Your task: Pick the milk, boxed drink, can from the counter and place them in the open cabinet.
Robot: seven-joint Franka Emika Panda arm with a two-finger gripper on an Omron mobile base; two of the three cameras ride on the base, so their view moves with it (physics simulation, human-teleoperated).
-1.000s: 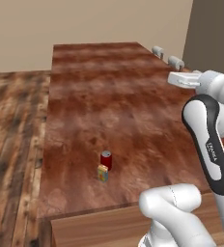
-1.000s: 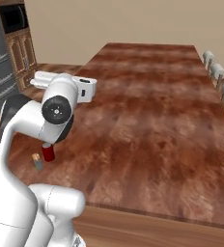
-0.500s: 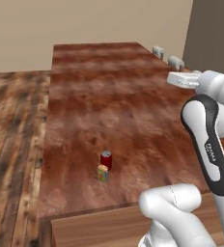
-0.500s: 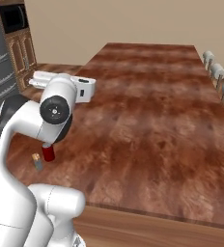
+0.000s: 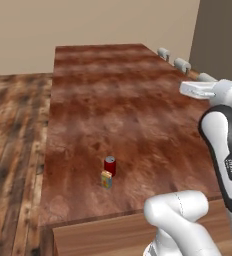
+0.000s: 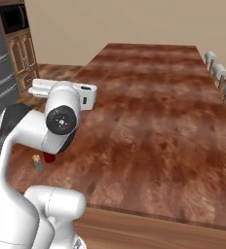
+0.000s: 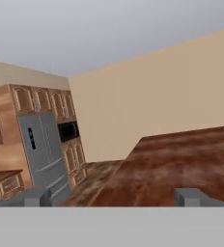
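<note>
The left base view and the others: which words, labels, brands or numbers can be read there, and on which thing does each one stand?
White lettering along the robot arm: too small and blurred to read.
The can: no readable label.
The boxed drink: faint marks, too small to read.
The counter, refrigerator and wooden cabinets: no text.

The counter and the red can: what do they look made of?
Counter: reddish-brown wood, seemingly polished, judging by its streaky grain and soft sheen. Can: probably metal, given its red cylinder body and pale top, though it is too small to be sure.
</note>
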